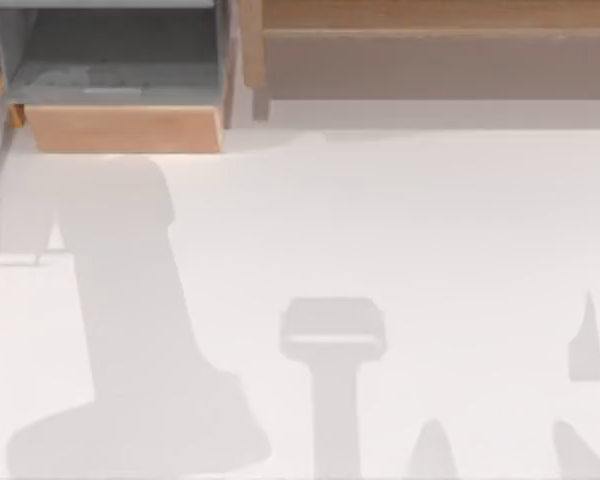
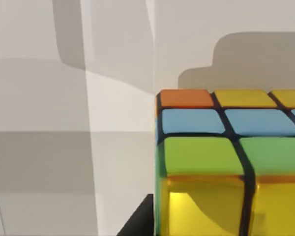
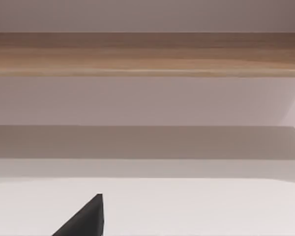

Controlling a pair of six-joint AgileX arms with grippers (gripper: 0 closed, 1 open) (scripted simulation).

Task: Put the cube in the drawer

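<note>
The cube (image 2: 221, 162) looms very close in the left wrist view, showing orange, yellow, blue and green tiles with dark seams. A dark fingertip (image 2: 137, 223) of my left gripper presses against its side, so the gripper looks shut on it. The drawer (image 1: 125, 128) stands pulled open at the table's far left, its light-wood front facing me and its grey floor bare. One dark fingertip (image 3: 86, 219) of my right gripper shows in the right wrist view, pointing toward the shelf.
A long brown wooden shelf (image 1: 430, 40) runs along the far right, seen close in the right wrist view as the shelf (image 3: 147, 54). Arm shadows lie across the white table (image 1: 400, 220).
</note>
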